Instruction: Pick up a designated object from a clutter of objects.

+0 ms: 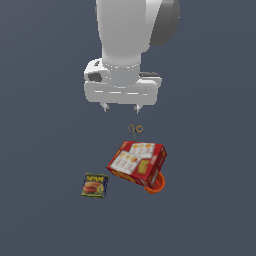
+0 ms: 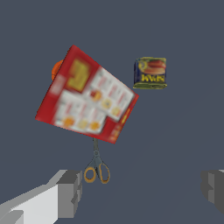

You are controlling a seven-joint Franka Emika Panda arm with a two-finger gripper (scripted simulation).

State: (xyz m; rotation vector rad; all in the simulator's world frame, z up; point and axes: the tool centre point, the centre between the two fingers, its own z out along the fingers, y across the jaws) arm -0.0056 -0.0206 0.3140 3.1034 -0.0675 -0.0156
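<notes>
Gripper [image 1: 120,107] hangs above the table [image 1: 45,125], fingers spread and holding nothing. The scissors [image 1: 135,131] lie flat just beside the red box [image 1: 137,163], which leans on an orange bowl [image 1: 156,186]. A tin [image 1: 95,185] labelled "SPAM" lies apart; the box print is unreadable.

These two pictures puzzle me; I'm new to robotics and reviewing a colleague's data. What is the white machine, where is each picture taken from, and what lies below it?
The white machine is a simulated robot arm ending in a gripper, open and holding nothing. One picture comes from a camera off the arm, the other from a camera on its wrist, where the grey fingers show. On the dark surface lie small scissors with orange handles, a red box tilted on an orange bowl, and a SPAM tin apart from them.
</notes>
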